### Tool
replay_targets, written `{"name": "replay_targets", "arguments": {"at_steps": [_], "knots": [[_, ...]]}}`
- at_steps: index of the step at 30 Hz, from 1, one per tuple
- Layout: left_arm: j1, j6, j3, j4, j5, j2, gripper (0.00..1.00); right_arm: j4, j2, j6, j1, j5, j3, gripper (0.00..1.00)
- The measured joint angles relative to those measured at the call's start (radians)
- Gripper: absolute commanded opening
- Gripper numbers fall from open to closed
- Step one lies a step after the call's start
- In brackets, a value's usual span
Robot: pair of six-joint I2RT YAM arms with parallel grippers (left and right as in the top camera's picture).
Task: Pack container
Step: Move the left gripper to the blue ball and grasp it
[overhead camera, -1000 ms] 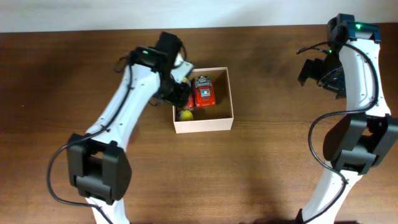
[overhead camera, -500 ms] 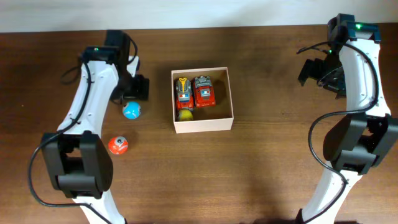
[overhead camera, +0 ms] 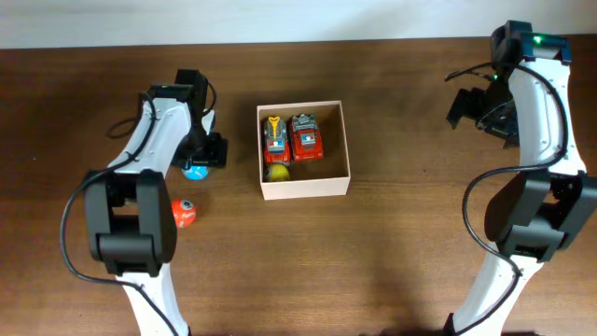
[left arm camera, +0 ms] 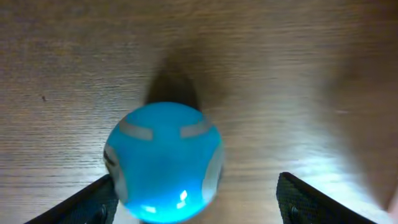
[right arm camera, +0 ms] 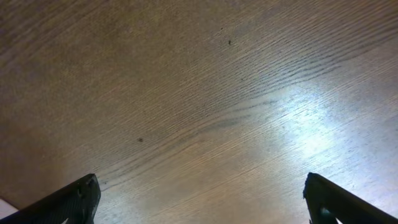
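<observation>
The container (overhead camera: 337, 140) is a small white-walled box with a tan inside at the table's middle. It holds two red toy cars (overhead camera: 306, 136) and a yellow ball (overhead camera: 277, 172). My left gripper (overhead camera: 200, 159) is open and sits low over a blue ball (overhead camera: 195, 170) left of the container. In the left wrist view the blue ball (left arm camera: 163, 163) lies on the wood between my spread fingers (left arm camera: 84, 205), close to the left one. An orange ball (overhead camera: 182, 212) lies further toward the front. My right gripper (overhead camera: 478, 107) is open and empty above bare wood at the far right.
The table's back edge meets a white wall at the top of the overhead view. Both arm bases stand at the front edge, left and right.
My left arm pulled away from the container to the left, then came down over the blue ball. The orange ball shifted slightly right. The right arm has not moved.
</observation>
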State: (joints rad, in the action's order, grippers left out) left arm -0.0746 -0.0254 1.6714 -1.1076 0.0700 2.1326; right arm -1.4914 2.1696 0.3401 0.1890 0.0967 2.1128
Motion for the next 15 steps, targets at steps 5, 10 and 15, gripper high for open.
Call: {"name": "replay_targets", "arguments": {"at_steps": [5,10,15], "knots": [[0.013,-0.003,0.0,0.011,0.037,0.043,0.82,0.0,0.0,0.0,0.0,0.0,0.0,0.99],[0.007,-0.002,-0.003,0.028,0.017,0.079,0.75,0.0,0.0,0.001,0.0,0.0,0.0,0.99],[0.003,-0.007,-0.004,0.032,0.005,0.082,0.44,0.0,0.0,0.0,0.0,0.0,0.0,0.99]]}}
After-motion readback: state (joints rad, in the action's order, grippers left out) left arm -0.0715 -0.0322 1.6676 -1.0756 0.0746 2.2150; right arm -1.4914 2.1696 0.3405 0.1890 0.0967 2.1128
